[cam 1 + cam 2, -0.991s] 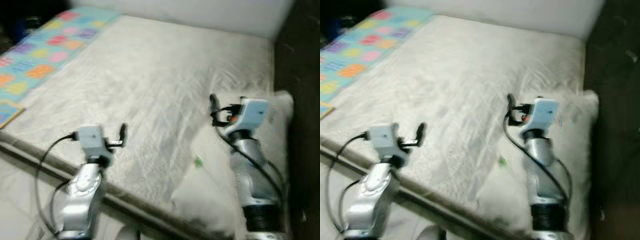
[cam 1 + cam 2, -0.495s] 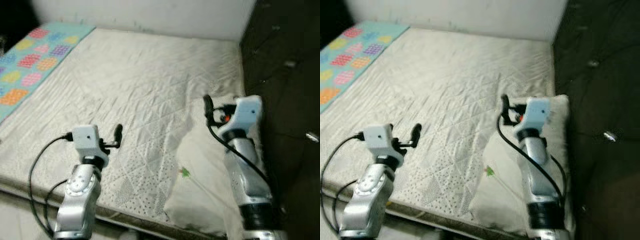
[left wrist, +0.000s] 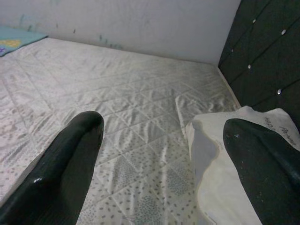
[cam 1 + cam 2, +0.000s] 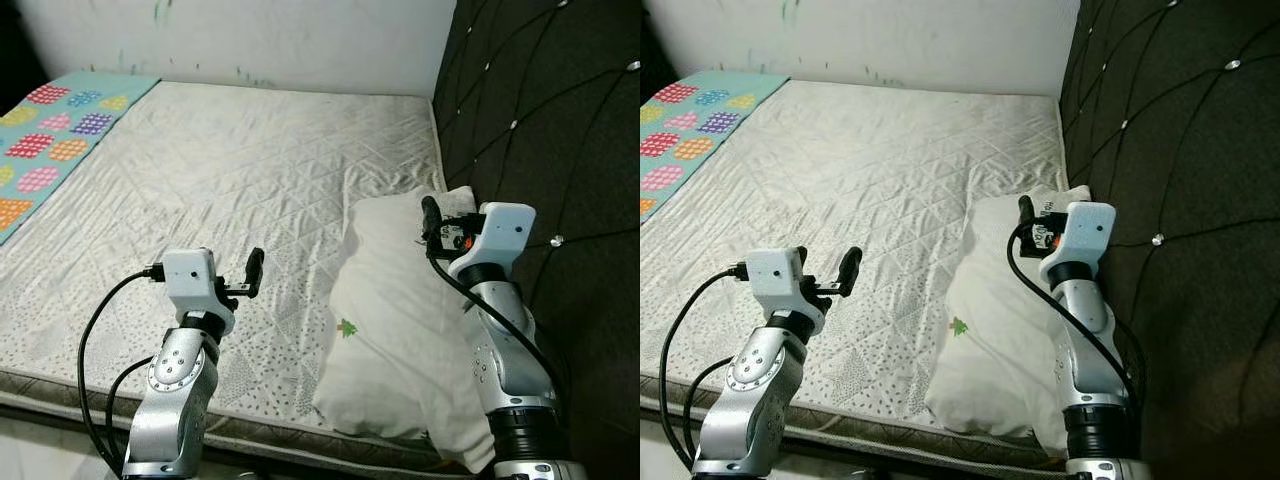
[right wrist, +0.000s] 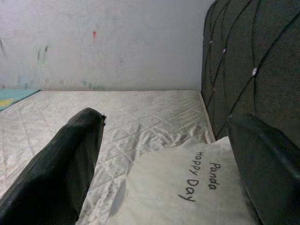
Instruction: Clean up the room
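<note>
Both tools, left [image 4: 254, 272] and right [image 4: 430, 218], hovered spread and empty; reaching down, either could snag the white rectangular fabric pillow [image 4: 390, 330] crooked against the headboard [image 4: 540, 130].

Bed [image 4: 230, 160]: occupies most of the frame, covered by an off-white quilted mattress cover with a diamond stitch pattern and dotted patches toward the near edge. A darker band runs along the lower edge. A white pillow [image 4: 395, 320] lies flat at the lower right, against the dark tufted headboard [image 4: 540, 120]; it bears a small green mark and printed lettering. A turquoise blanket with coloured patches [image 4: 50, 130] lies at the upper left.
</note>
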Controlling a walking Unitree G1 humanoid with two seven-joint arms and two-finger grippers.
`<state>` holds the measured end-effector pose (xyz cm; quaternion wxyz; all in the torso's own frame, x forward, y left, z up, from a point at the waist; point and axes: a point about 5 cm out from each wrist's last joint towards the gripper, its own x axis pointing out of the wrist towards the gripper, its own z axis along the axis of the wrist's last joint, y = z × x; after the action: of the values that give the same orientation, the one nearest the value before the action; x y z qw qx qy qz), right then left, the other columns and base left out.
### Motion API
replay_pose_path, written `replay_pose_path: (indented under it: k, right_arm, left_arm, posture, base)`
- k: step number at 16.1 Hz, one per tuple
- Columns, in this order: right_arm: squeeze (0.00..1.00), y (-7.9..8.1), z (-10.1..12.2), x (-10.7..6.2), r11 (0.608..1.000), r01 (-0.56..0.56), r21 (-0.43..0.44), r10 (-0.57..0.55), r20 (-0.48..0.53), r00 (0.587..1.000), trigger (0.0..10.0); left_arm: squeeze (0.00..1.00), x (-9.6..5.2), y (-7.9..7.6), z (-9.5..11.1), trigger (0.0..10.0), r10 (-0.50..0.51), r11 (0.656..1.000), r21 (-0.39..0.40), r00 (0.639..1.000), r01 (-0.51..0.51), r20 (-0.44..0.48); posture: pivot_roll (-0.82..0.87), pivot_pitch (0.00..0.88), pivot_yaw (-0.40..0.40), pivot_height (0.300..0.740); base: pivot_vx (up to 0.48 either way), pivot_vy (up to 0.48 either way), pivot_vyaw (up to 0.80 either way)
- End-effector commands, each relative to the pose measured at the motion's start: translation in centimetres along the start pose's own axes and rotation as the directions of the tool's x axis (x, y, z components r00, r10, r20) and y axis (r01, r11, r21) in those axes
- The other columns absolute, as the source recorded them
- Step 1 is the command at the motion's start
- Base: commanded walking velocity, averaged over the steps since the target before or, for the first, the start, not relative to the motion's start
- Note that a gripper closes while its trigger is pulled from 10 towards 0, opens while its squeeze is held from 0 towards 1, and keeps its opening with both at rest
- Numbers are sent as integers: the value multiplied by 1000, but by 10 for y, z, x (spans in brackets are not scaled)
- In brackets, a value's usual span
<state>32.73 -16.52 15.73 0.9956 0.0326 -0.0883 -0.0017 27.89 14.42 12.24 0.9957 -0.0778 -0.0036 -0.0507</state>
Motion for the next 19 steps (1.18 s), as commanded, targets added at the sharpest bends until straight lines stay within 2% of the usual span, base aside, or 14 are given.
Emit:
replay_pose_path:
  k: [1, 4, 5, 7, 11, 15, 19]
  right_arm:
    - [0, 3, 4, 1, 1000, -20, 6, 20, 19, 1000, 10000]
    - [0, 1, 7, 5, 1000, -13, 5, 13, 26, 1000, 10000]
    - [0, 0, 5, 5, 1000, -11, 13, 11, 11, 1000, 10000]
    - [0, 0, 0, 3, 1000, 1, 21, -1, -21, 1000, 10000]
    - [0, -5, -7, 1, 999, 40, -30, -41, -59, 997, 10000]
    - [0, -1, -8, 1, 1000, 21, -6, -22, -71, 997, 10000]
    - [0, 6, -7, 0, 994, -29, 103, 36, -71, 997, 10000]
  left_arm:
    - [0, -2, 1, -1, 10000, 7, 1000, 5, 1000, -7, -8]
    - [0, -1, 0, -1, 10000, 1, 1000, 0, 1000, -1, -10]
    - [0, -1, 2, -2, 10000, 19, 1000, 13, 1000, -19, -11]
    - [0, -1, 1, -3, 10000, 10, 1000, -9, 1000, -10, -15]
    - [0, 1, -2, -1, 10000, -10, 1000, -10, 1000, 10, -9]
    - [0, 0, -1, -1, 10000, -5, 1000, -15, 1000, 5, -8]
    - [0, -1, 0, 0, 10000, 0, 1000, -19, 1000, 0, -8]
  posture:
    - [42, 63, 21, 740]
    - [38, 66, 22, 740]
    - [36, 68, 21, 740]
    - [28, 71, 22, 740]
    - [26, 80, 24, 740]
    - [30, 85, 23, 740]
    - [32, 89, 21, 740]
  base:
    - [0, 0, 0]
    - [0, 0, 0]
    - [0, 0, 0]
    - [0, 0, 0]
    - [0, 0, 0]
    - [0, 0, 0]
    - [0, 206, 0]
